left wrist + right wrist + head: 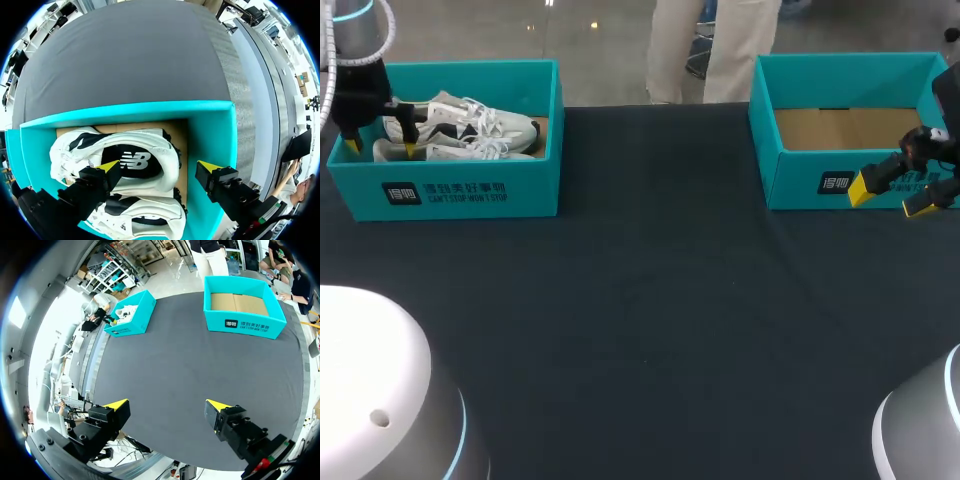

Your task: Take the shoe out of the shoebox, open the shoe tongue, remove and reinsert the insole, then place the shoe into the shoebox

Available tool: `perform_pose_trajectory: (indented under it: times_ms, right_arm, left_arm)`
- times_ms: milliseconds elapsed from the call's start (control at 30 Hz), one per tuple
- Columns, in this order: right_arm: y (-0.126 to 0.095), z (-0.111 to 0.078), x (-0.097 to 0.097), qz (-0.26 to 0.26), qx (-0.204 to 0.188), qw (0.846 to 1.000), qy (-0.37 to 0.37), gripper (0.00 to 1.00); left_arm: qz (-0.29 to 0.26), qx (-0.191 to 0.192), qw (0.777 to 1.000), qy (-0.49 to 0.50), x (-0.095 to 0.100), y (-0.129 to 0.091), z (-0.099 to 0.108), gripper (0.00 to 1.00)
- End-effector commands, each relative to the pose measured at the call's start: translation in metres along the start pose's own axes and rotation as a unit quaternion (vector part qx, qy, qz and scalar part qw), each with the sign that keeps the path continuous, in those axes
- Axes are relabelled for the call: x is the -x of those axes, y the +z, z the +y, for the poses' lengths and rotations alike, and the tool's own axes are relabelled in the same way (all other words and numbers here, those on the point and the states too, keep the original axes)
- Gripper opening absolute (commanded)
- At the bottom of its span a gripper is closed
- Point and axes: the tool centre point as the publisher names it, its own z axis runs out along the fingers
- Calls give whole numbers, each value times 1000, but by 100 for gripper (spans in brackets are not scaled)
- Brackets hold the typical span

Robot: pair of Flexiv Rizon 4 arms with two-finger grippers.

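Observation:
A teal shoebox [470, 190] at the table's far left holds two white shoes standing upright, one [470, 120] behind the other [450, 152]. My left gripper [382, 146] hangs open over the box's left end. In the left wrist view the gripper [159, 166] straddles the end of the upper shoe [150, 145]: one finger is over that shoe, the other over the box wall [210, 130]. The second shoe [145, 220] lies beneath. My right gripper [889, 197] stands open and empty at the far right. In its wrist view, the right gripper [167, 405] is over bare tabletop.
A second teal box [800, 180] with a bare cardboard floor stands at the back right, just behind my right gripper. The right wrist view shows this box [250, 326] and the shoebox [135, 322] far ahead. Dark cloth covers the table [650, 320].

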Motion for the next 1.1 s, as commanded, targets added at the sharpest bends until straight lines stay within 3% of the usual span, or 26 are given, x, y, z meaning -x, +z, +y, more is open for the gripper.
perform_pose_trajectory:
  times_ms: [33, 400, 467, 533, 700, 1100]
  right_arm:
    - [1, 3, 0, -1, -3, 1000, 1, 100]
    - [1, 3, 0, -1, -3, 1000, 1, 100]
    - [1, 3, 0, -1, -3, 1000, 1, 100]
    - [1, 3, 0, -1, -3, 1000, 1, 100]
    - [1, 3, 0, -1, -3, 1000, 1, 100]
    - [1, 3, 0, -1, -3, 1000, 1, 100]
  left_arm:
    - [-2, 0, 1000, 2, -2, 7, 4, 100]
    - [-1, 1, 1000, 5, -4, 14, 1, 100]
    - [-2, 1, 1000, 5, -5, 15, 1, 86]
    - [-2, 3, 1000, 4, -5, 15, 1, 44]
    - [2, 8, 1000, 3, -7, 17, 3, 2]
    - [13, 22, 1000, 5, -15, 15, 6, 0]
